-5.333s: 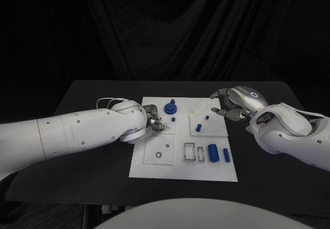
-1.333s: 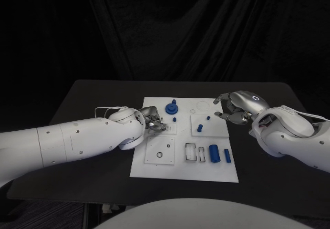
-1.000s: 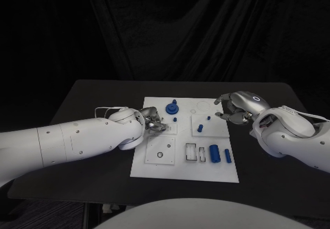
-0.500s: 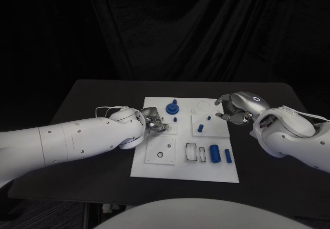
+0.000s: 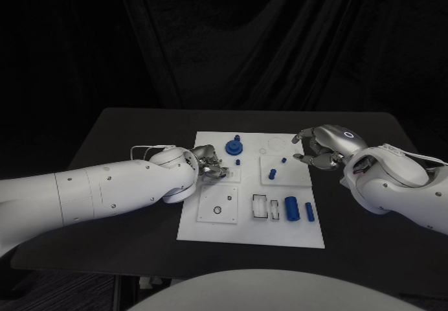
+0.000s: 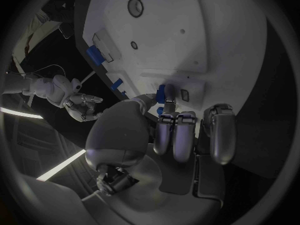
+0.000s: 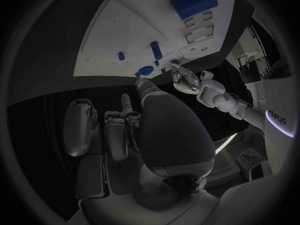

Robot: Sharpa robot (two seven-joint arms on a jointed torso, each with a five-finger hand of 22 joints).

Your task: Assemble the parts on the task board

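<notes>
Since the earliest frame the left hand (image 5: 207, 162) has stayed in place over the white board (image 5: 250, 234), pinching a small blue peg (image 6: 160, 93) over its left-centre. Right hand (image 5: 317, 150) hovers empty, fingers curled. The peg looks light, rigid, smooth; best gripped mid-shaft.

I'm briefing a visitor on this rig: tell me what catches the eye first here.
The white task board glows in the middle of the black table, dotted with small blue parts; the biggest, a blue cylinder, lies near its front right corner. The left hand works at the board's left edge, fingertips on a small blue part, while the right hand hovers by the board's far right edge.
</notes>
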